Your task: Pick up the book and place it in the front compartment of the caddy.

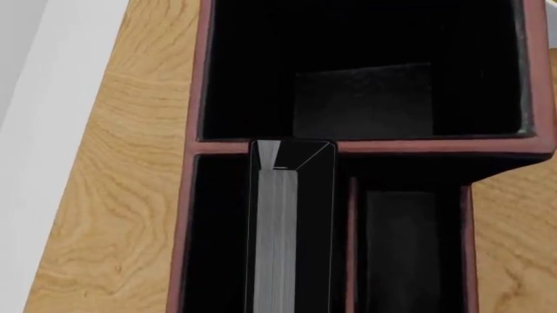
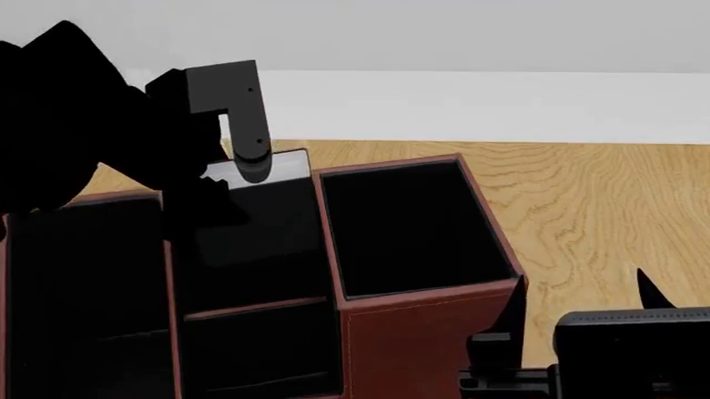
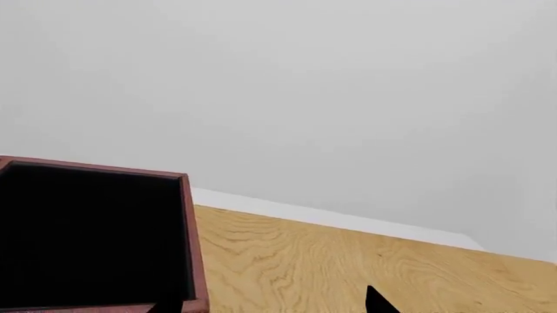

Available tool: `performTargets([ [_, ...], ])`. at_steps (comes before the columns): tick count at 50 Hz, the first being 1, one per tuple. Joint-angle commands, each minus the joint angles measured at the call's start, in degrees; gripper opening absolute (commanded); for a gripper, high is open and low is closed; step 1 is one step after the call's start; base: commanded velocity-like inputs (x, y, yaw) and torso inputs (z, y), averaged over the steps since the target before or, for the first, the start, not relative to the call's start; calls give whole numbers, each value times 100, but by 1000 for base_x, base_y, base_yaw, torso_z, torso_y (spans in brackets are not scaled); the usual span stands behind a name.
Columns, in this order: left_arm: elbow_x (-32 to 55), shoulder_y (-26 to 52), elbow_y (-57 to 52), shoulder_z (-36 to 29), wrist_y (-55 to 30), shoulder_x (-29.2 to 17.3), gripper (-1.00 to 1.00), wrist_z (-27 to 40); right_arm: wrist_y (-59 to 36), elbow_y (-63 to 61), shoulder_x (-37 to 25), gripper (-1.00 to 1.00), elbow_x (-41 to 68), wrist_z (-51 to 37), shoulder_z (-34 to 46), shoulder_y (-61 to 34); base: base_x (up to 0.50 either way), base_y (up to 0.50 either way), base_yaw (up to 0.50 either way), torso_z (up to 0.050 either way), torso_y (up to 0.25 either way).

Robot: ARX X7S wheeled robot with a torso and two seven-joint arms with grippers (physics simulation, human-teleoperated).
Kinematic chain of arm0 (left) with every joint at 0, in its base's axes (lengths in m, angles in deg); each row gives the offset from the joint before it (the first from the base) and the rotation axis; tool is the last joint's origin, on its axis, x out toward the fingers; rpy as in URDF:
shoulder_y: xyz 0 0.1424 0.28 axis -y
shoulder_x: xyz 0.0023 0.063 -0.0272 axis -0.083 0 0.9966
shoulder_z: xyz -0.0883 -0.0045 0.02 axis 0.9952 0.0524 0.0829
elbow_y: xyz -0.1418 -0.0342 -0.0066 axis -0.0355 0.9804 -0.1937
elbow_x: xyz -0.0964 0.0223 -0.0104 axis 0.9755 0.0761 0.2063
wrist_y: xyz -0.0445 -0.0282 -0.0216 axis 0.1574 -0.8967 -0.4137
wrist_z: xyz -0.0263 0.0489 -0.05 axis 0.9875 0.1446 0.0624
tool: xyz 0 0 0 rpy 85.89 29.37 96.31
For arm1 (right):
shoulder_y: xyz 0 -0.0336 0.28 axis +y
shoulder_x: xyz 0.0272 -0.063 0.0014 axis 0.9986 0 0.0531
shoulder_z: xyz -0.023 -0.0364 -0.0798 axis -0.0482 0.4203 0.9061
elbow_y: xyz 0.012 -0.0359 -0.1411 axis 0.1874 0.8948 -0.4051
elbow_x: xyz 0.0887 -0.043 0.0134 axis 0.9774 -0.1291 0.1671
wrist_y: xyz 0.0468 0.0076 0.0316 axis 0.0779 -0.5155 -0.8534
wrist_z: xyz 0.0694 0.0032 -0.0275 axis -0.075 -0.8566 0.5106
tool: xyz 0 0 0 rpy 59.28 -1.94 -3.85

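Book (image 1: 291, 228): upright inside a caddy (image 1: 187, 215) compartment (which one unclear) | left gripper (image 2: 239, 162): above book, finger state indeterminate | right gripper: idle, state unseen | remaining: lower book, release, retract.

The caddy (image 2: 427, 341) fills the lower left of the head view — reddish-brown walls, black inside, split into several compartments. The book (image 2: 261, 220) stands upright in a middle compartment, its glossy black top just above the rim. The left end effector (image 2: 251, 154) hangs at the book's top edge — whether it grips cannot be told. Wood-grain bench (image 2: 599, 208) spreads to the right.
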Motion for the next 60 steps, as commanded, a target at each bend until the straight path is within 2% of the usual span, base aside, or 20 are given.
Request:
performTargets([
  [1,80,-89,-14,185,41,2,-100,135,-36,-20,-18,100,11,-18,13,-17,0,0,0,0,0],
  [15,-83,-247,7,342,154,2,-100,183,-93,-56,-33,100,27,-41,34,-46,0,0,-1,0,1],
  [25,-745,-432,12,1016,95,-2,-100,172,-145,-112,-50,100,47,-58,39,-56,0,0,-1,0,0],
  [38,-1208,-633,13,1402,151,-2,-100,188,-160,-133,-65,100,56,-81,49,-52,0,0,0,0,1],
  [41,-1297,-634,13,1473,102,-1,-100,536,-169,-130,-67,100,59,-83,59,-65,0,0,-1,3,0],
  [42,-1260,-612,12,1469,13,1,100,448,-174,-131,-68,100,59,-85,63,-71,0,0,0,0,0],
  [60,-1886,-565,13,1962,142,-32,100,207,-232,-174,-65,100,69,-123,131,-124,0,0,0,0,0],
])
